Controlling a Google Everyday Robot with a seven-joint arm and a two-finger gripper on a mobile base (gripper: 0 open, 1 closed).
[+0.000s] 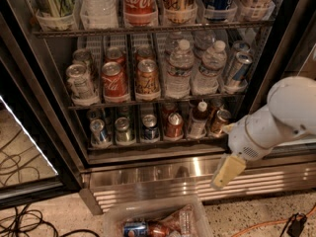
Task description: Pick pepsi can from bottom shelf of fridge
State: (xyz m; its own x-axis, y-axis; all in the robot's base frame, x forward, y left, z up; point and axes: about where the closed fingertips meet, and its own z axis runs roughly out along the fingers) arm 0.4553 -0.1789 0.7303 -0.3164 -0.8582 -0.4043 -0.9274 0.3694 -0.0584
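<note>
**Claw low at right, can up and to the left on the bottom shelf**

From my seat I see the pepsi can [150, 128] standing upright at the front of a middle lane on the bottom shelf [148, 143]. A silver can [123, 130] stands in the lane to its left and a copper-red can [174, 125] in the lane to its right.

The gripper [222, 177] hangs at the lower right of the frame, outside the fridge [276, 58] and in front of the steel grille [163, 179]. It is below the shelf and well apart from the can, which lies up and to its left. The claw is released. The white arm [281, 117] comes in from the right edge.

The shelf is a dark wire rack; the rack above holds cans and water bottles [180, 68]. Below the grille is a speckled floor [237, 216] with a clear tub [148, 205] of cans at bottom centre. Black cables [19, 216] lie at lower left and an orange cable [256, 223] at lower right.
</note>
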